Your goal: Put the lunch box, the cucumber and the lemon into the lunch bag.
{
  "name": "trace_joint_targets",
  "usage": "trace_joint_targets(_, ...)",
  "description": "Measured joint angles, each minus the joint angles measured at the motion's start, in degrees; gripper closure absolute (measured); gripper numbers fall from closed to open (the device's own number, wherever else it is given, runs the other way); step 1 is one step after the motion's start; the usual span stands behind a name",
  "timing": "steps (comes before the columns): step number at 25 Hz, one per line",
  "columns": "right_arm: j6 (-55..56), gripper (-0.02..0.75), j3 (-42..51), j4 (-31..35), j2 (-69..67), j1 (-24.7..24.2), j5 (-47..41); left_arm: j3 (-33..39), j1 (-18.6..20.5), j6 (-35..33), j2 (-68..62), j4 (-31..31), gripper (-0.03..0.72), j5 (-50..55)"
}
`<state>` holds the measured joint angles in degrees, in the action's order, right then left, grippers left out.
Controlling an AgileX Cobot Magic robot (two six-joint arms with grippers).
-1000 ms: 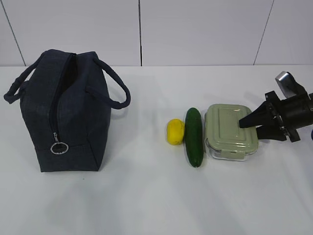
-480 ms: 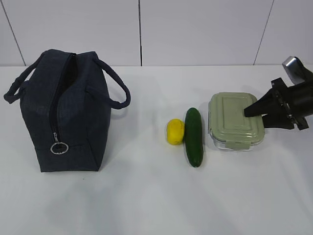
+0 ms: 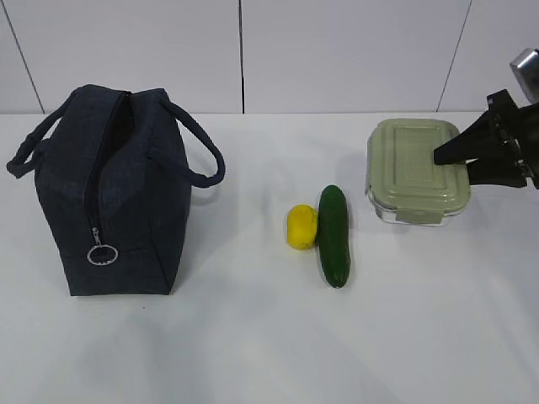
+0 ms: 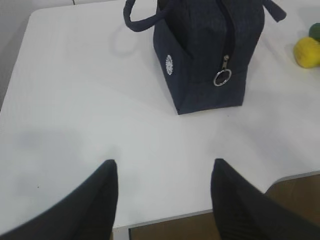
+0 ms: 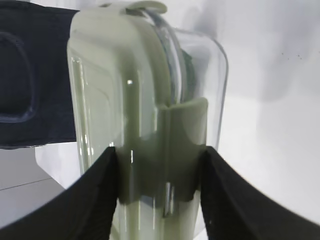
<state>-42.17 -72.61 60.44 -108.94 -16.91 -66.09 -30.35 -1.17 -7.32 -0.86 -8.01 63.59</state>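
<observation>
My right gripper (image 3: pixel 450 160) is shut on the lunch box (image 3: pixel 414 168), a clear container with a sage-green lid, holding it by its right end above the table at the right. In the right wrist view the lunch box (image 5: pixel 145 110) fills the space between both fingers. The dark green cucumber (image 3: pixel 333 234) lies on the table at centre, with the yellow lemon (image 3: pixel 301 226) touching its left side. The navy lunch bag (image 3: pixel 114 198) stands at the left, its zipper partly open at the top. My left gripper (image 4: pixel 164 165) hangs open over the table's near edge, in front of the lunch bag (image 4: pixel 207 55).
The white table (image 3: pixel 253 337) runs to a white panelled wall behind. In the left wrist view the table's front edge (image 4: pixel 200 215) lies under the gripper, with brown floor beyond it, and the lemon (image 4: pixel 306 51) shows at the upper right.
My right gripper has lifted the lunch box off the table, up and slightly right. The cucumber, lemon and lunch bag have not moved.
</observation>
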Motion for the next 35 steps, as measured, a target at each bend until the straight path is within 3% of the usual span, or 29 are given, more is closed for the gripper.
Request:
trace_joint_targets(5, 1.9, 0.364, 0.1, -0.1, 2.8, 0.1, -0.7, 0.0, 0.0, 0.0, 0.0, -5.5, 0.263, -0.4)
trace_joint_targets(12, 3.5, 0.364, 0.1, 0.5, 5.6, 0.6, -1.1, 0.0, 0.0, 0.0, -0.2, -6.3, 0.263, -1.1)
trace_joint_targets(17, 3.7, 0.364, 0.1, 1.4, 6.5, 4.3, -1.1, 0.0, 0.0, 0.0, -2.7, -7.9, 0.264, -1.7)
trace_joint_targets(25, 3.7, 0.364, 0.1, 7.4, 7.5, 10.1, -1.2, -4.8, 0.0, 0.0, -15.6, -10.6, 0.3, -8.3)
trace_joint_targets(35, 3.4, 0.364, 0.1, 13.1, 7.5, 15.0, -1.2, -17.6, 0.0, 0.0, -46.0, -15.2, 0.307, -12.9)
